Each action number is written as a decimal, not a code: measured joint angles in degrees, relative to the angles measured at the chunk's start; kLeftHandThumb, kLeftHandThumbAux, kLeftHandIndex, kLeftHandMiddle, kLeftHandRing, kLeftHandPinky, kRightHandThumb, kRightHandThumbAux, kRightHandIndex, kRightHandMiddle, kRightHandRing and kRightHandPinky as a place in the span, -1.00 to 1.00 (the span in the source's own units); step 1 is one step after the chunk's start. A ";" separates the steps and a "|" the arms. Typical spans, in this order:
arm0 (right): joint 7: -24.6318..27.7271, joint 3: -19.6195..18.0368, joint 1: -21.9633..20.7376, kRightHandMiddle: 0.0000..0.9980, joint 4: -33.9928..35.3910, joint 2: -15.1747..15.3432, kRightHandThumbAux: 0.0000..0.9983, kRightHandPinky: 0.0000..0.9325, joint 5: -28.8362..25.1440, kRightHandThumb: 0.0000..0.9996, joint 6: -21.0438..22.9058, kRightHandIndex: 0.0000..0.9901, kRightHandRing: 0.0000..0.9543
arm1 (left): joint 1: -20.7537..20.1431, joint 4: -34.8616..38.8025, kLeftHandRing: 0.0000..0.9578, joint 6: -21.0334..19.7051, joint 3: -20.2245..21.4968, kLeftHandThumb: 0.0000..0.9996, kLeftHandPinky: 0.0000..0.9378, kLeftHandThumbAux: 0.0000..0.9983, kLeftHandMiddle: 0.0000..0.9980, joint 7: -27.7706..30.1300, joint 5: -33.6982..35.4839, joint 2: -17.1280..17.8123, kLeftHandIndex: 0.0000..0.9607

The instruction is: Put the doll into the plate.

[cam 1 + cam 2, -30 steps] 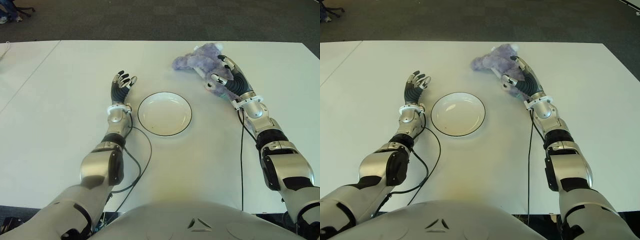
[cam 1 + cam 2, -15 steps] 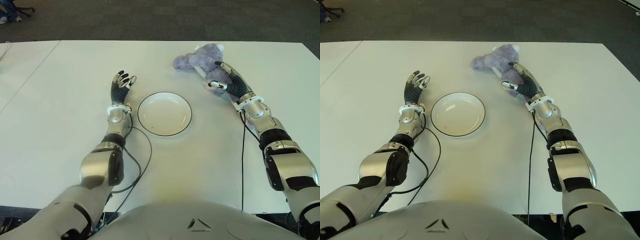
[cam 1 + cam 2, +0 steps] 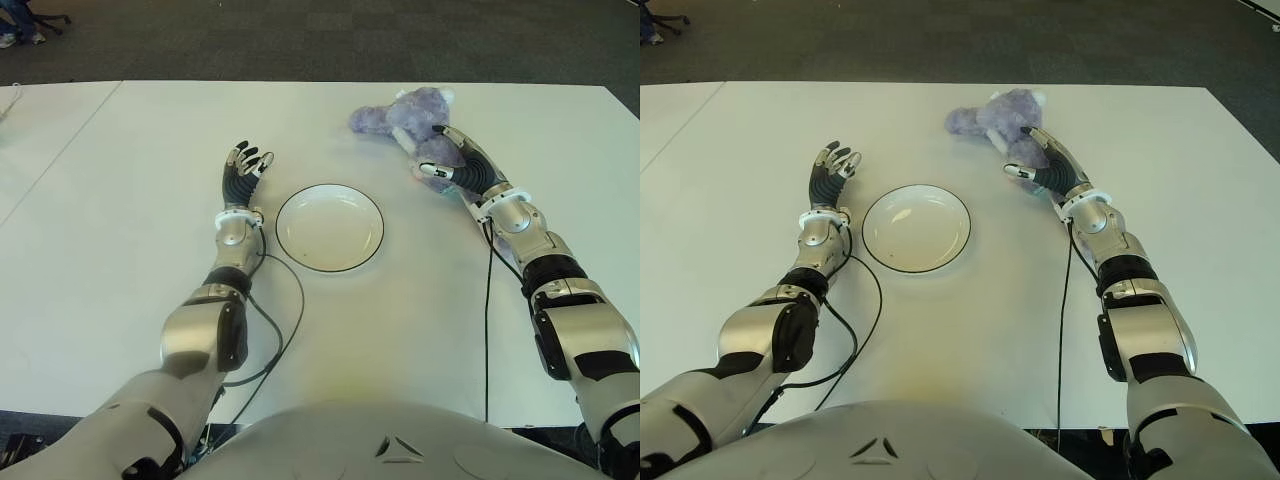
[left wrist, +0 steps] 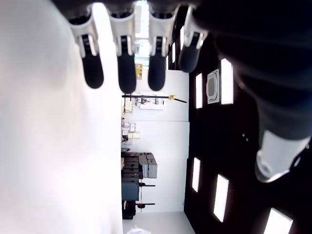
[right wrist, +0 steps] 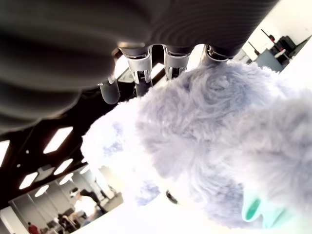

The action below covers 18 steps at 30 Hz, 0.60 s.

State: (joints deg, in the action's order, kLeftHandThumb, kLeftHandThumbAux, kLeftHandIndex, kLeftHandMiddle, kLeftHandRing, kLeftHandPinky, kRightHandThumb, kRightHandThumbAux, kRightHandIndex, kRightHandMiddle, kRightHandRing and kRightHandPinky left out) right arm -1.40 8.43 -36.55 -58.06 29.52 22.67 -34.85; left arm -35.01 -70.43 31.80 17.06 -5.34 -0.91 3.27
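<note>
Two robot hands show over a big white table (image 3: 120,300). A fluffy purple toy doll (image 3: 405,115) lies on the table, far back and to the right of a round white plate with a thin dark rim (image 3: 329,227). The doll and the plate are well apart, and the plate has nothing in it. The right hand (image 3: 455,160) lies over the near part of the doll. Its fingers (image 5: 138,73) reach out over the fur, a little bent and spread, not squeezed tight around it. The left hand (image 3: 241,172) shows just left of the plate. Its fingers (image 4: 126,66) are partly bent and apart and hold nothing.
</note>
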 measured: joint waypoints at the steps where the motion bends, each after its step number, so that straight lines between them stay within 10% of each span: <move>1: -0.30 0.14 0.00 -1.00 -0.01 0.05 -0.31 -1.00 0.14 -0.81 0.17 -1.00 -1.00 | 0.00 0.00 -0.53 0.00 -0.01 -1.00 -0.49 0.19 -0.56 0.00 -0.01 0.00 -0.68; 18: -6.17 3.44 -1.27 -1.00 -3.78 0.47 -0.26 -1.00 2.99 -0.77 1.06 -0.99 -1.00 | 0.04 0.00 -0.51 -0.01 0.00 -1.00 -0.51 0.20 -0.55 0.00 -0.17 0.00 -0.70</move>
State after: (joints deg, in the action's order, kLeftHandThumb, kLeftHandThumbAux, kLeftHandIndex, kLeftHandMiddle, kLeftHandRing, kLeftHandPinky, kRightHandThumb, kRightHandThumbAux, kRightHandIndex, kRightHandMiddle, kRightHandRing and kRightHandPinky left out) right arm -7.57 11.87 -37.82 -61.85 29.99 25.66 -33.79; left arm -34.97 -70.43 31.79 17.06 -5.34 -1.08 3.27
